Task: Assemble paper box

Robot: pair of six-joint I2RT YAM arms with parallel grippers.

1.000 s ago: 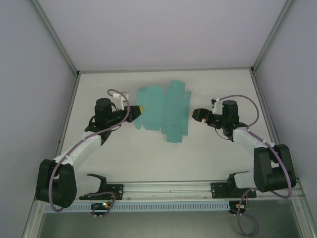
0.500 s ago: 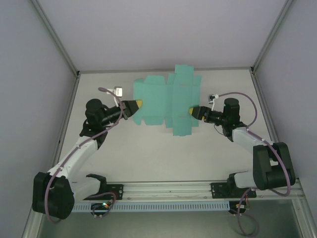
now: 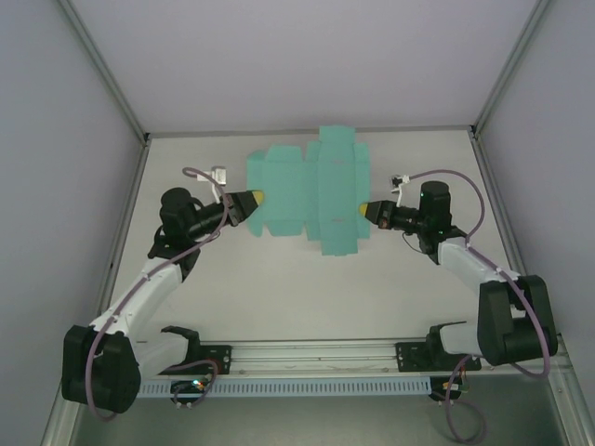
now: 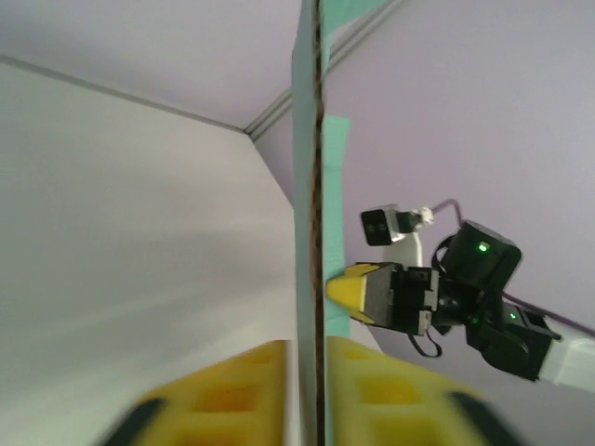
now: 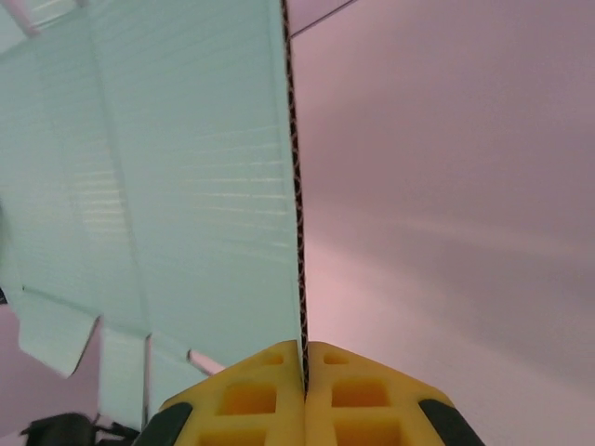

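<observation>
The paper box [image 3: 311, 190] is a flat teal-green die-cut sheet with flaps and creases, held spread out above the table between both arms. My left gripper [image 3: 257, 197] is slightly open around its left edge; in the left wrist view the sheet's edge [image 4: 311, 186] runs straight up from between the yellow pads [image 4: 232, 400]. My right gripper [image 3: 361, 210] is shut on the right edge; in the right wrist view the corrugated edge [image 5: 293, 186] rises from the closed yellow fingertips [image 5: 270, 390]. The right gripper's yellow tip [image 4: 349, 288] also shows beyond the sheet in the left wrist view.
The white table [image 3: 279, 288] lies under the sheet, bounded by grey walls and metal corner posts [image 3: 144, 139]. A rail [image 3: 307, 353] with the arm bases runs along the near edge.
The right gripper closed on the sheet's right edge, and both arms lifted it. It has since shifted slightly left and toward the back, and the left arm has stretched out.
</observation>
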